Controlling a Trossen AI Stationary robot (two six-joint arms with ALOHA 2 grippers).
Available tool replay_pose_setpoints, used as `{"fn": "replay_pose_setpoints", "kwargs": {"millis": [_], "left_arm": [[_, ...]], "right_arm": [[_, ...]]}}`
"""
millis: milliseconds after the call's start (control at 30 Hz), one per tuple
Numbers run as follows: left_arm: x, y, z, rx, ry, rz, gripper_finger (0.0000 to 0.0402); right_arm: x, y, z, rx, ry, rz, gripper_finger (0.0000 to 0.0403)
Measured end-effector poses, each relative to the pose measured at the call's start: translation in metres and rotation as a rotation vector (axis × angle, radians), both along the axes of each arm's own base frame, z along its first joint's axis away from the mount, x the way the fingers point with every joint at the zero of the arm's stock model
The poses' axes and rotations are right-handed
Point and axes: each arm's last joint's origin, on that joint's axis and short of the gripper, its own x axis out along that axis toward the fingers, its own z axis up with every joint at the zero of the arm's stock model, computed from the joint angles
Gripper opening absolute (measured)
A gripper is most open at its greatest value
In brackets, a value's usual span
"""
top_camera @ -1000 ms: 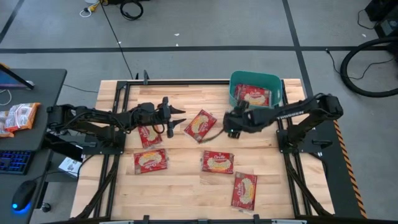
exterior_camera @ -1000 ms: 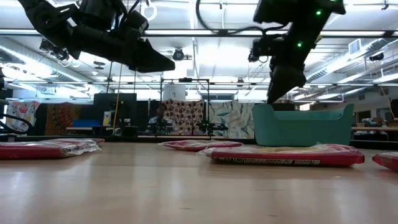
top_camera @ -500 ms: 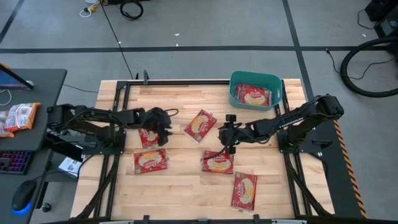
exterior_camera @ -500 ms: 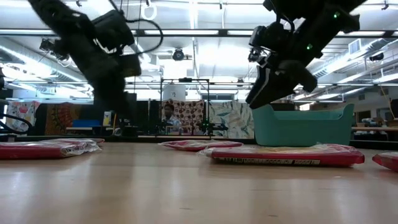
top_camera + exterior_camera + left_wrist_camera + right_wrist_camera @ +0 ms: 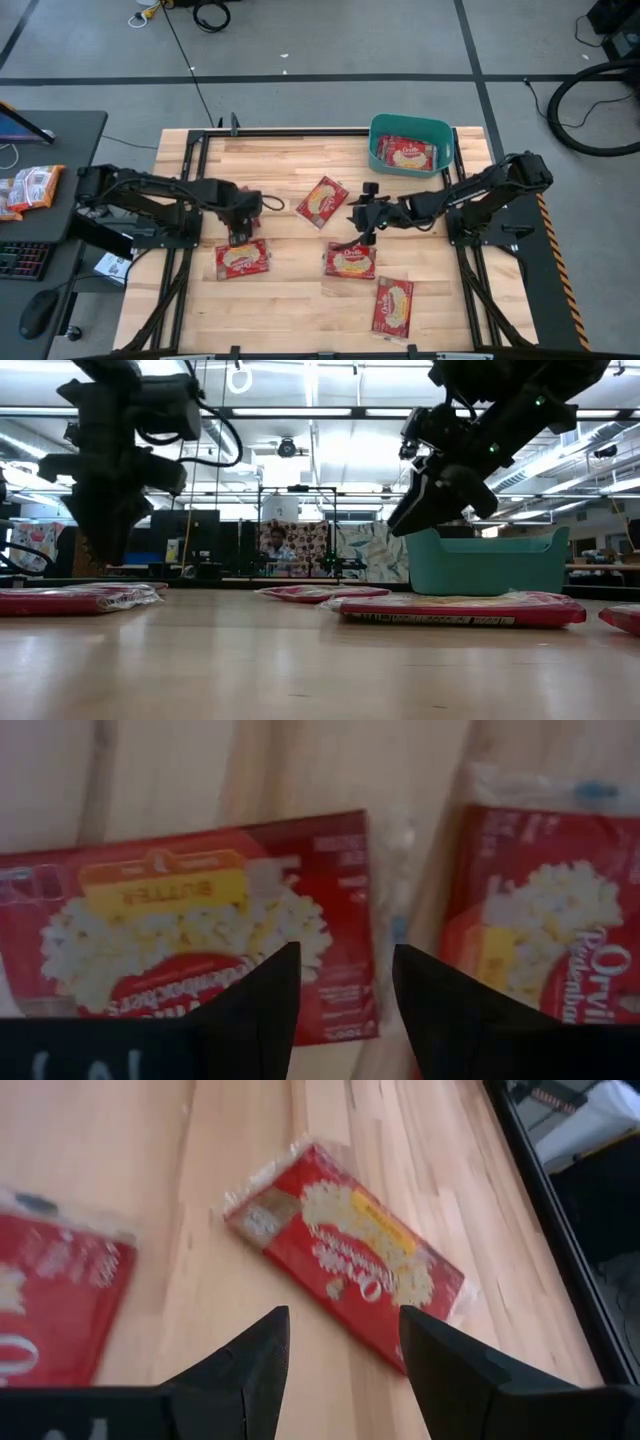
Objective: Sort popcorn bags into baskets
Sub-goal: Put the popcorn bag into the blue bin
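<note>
Popcorn bags (image 5: 243,258) lie under both hands, left hand (image 5: 240,224) and right hand (image 5: 358,226) (both released, empty).

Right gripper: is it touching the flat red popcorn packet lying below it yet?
Apart. The low view shows the right gripper hanging open in the air, with clear background between its fingertips and the flat red popcorn packet on the wooden table.

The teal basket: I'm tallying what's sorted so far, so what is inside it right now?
In the high view, the teal basket holds red popcorn bags, two or so, overlapping. Anything beneath them is covered. From the low view its wall hides the contents.
</note>
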Motion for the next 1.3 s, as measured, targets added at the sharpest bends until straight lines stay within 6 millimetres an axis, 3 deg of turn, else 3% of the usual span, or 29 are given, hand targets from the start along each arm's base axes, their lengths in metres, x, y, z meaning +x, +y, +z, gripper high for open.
{"fn": "replay_pose_setpoints", "kwargs": {"millis": [267, 500, 667, 767, 933, 1067, 1300], "left_arm": [[0.006, -0.009, -0.021, 0.050, 0.126, 0.155, 0.0164], [0.021, -0.002, -0.046, 0.150, 0.185, 0.151, 0.0164], [0.058, 0.002, -0.035, 0.265, -0.084, 0.077, 0.0164], [0.083, 0.002, -0.017, 0.274, -0.281, -0.004, 0.0164], [0.100, 0.004, 0.020, 0.240, -0.265, -0.054, 0.0164], [0.095, 0.008, 0.028, 0.235, -0.172, -0.092, 0.0164], [0.075, -0.014, -0.009, 0.272, 0.006, -0.354, 0.0164]], "right_arm": [[0.002, 0.006, 0.002, -0.037, -0.020, 0.057, 0.0194], [0.003, 0.007, 0.004, -0.033, -0.038, 0.072, 0.0194], [0.004, 0.007, 0.005, -0.039, -0.054, 0.093, 0.0194], [0.005, 0.007, 0.006, -0.042, -0.057, 0.096, 0.0194], [0.003, 0.008, 0.004, -0.040, -0.040, 0.093, 0.0194], [0.004, 0.007, 0.005, -0.027, -0.049, 0.080, 0.0194], [0.001, 0.010, 0.002, 0.032, -0.044, 0.044, 0.0194]]}}
